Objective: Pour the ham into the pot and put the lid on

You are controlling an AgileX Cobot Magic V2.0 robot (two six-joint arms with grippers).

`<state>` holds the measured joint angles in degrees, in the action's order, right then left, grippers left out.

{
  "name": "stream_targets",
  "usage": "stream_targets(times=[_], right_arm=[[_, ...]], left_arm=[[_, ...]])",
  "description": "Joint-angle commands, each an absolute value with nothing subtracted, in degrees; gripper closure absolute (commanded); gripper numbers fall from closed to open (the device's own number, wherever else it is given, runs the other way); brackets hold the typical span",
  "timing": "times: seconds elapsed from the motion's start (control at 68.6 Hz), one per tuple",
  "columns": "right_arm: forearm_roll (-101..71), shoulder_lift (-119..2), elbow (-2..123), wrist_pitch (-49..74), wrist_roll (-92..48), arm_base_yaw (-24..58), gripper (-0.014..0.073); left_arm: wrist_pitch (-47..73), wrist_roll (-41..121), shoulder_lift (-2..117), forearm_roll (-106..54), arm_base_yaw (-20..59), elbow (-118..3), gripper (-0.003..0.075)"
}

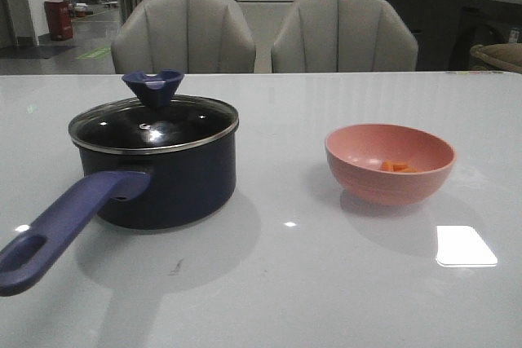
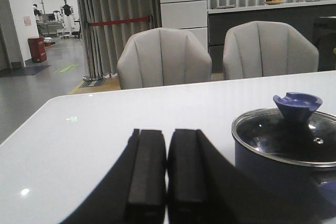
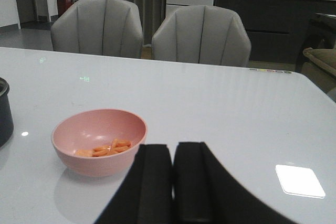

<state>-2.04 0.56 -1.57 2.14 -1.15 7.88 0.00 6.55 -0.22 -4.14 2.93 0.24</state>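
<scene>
One pot [image 1: 163,177], one lid [image 1: 153,124], one bowl [image 1: 390,163], two chairs [image 1: 183,34] behind the surface [image 1: 277,283].

Pot sits upright on the surface, well apart from the bowl, on the robot's left of it. Its handle [image 1: 65,226] is the long axis: runs from the pot wall toward the robot and out to the left, away from the bowl, loop hole at the far tip.

Lid rests flat on the pot rim, closing it; knob [image 1: 153,85] points straight up. Through the glass the pot interior is dark; contents cannot be told.

Bowl is pink, upright, open. Ham [image 1: 397,167] lies in the bowl bottom: small orange chunks in one loose cluster, roughly half a dozen in the right wrist view, exact count unclear.

Left gripper [image 2: 167,169]: fingers pressed nearly together, only a thin slit between them, holding nothing. It sits just beside the pot, on the side away from the bowl.

Right gripper [image 3: 173,182]: fingers likewise pressed close, nothing pinched. It sits near the bowl, on the side away from the pot.

A bright light patch [image 1: 465,246] shows on the surface beside the bowl.
</scene>
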Motion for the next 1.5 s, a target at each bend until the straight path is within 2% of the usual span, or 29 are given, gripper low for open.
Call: stream_targets(times=[0.0,0.889,1.006,1.18,1.326,1.486], right_arm=[[-1.7,1.7,-1.3,-2.8,-1.2,7.4,0.0432],[-1.7,1.7,-1.3,-2.8,-1.2,7.4,0.0432],[-1.7,1.7,-1.3,-2.8,-1.2,7.4,0.0432],[-1.7,1.7,-1.3,-2.8,-1.2,7.4,0.0432],[-1.7,1.7,-1.3,-2.8,-1.2,7.4,0.0432],[-1.7,1.7,-1.3,-2.8,-1.2,7.4,0.0432]], left_arm=[[-4.2,6.4,-1.2,-4.2,2.9,1.5,0.0587],[-6.6,6.4,-1.2,-4.2,2.9,1.5,0.0587],[-10.9,6.4,-1.2,-9.3,2.9,1.2,0.0587],[-11.0,6.4,-1.2,-13.7,2.9,-4.4,0.0587],[-4.0,6.4,0.4,-13.7,2.9,-11.9,0.0587],[8.4,6.4,8.2,-11.1,2.9,-19.2,0.0587]])
